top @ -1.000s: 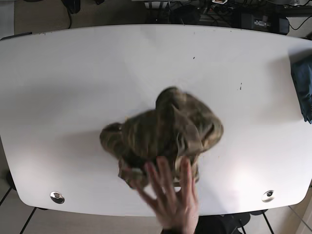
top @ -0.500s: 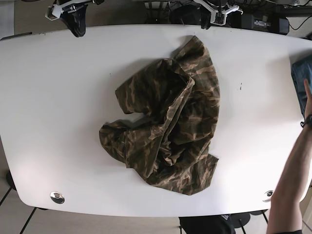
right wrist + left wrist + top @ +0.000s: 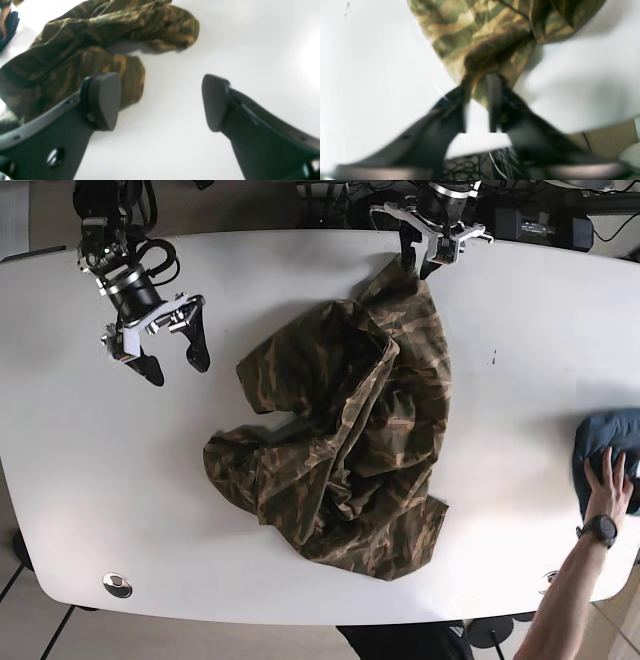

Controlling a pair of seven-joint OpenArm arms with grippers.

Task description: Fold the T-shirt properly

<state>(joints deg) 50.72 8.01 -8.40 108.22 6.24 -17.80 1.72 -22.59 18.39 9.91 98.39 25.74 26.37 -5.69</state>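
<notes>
- Lying crumpled at the middle of the white worktop [image 3: 100,470], the camouflage T-shirt [image 3: 350,440] is bunched in heavy folds, one corner reaching toward the far edge.
- Left tool [image 3: 428,252]: at the far edge, fingers slightly open and opening at that far corner of the T-shirt [image 3: 480,42], not yet gripping it; the left wrist view shows a gap between the dark fingers [image 3: 493,100], with cloth beyond them.
- Right tool [image 3: 168,360]: fingers spread wide apart, holding nothing, positioned over bare worktop just beside the shirt's near fold; the right wrist view shows one pad [image 3: 105,100] overlapping the fabric edge in line of sight, contact cannot be confirmed.
- A person's hand [image 3: 608,485] with a wristwatch rests on a dark blue cloth [image 3: 600,445] at the worktop's side edge, well apart from the T-shirt.
</notes>
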